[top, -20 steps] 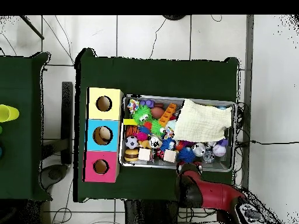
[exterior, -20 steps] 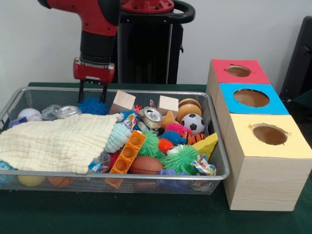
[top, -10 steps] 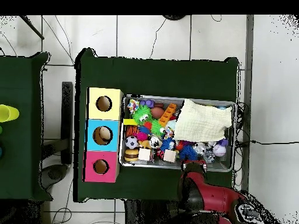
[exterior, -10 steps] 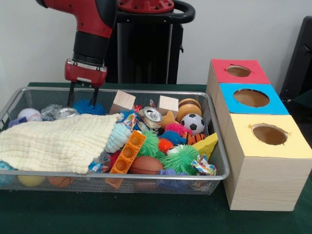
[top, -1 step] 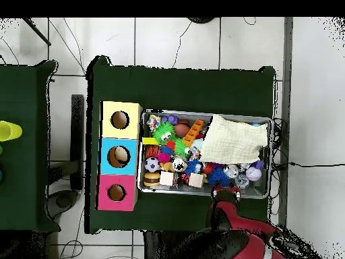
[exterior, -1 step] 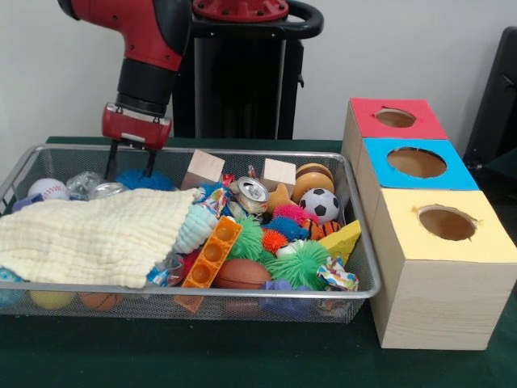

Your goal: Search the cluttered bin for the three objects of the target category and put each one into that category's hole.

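I have the end effector [exterior, -1 step: 129, 166] spread and empty over the bin's [exterior, -1 step: 362, 257] far edge, straddling a blue spiky ball [exterior, -1 step: 145, 179] there, well apart from the three boxes' holes; the cloth [exterior, -1 step: 93, 234] hides other toys.

A wire basket [exterior, -1 step: 359, 267] of toys sits on the counter [exterior, -1 step: 242, 364], three holed boxes [exterior, -1 step: 436, 267] lined up just to its right. A cloth [exterior, -1 step: 89, 234] covers the basket's left half; a soccer ball [exterior, -1 step: 321, 204] lies far right, two wooden blocks [exterior, -1 step: 203, 168] along the far wall. The hand [exterior, -1 step: 129, 166] hangs over the far-left corner.
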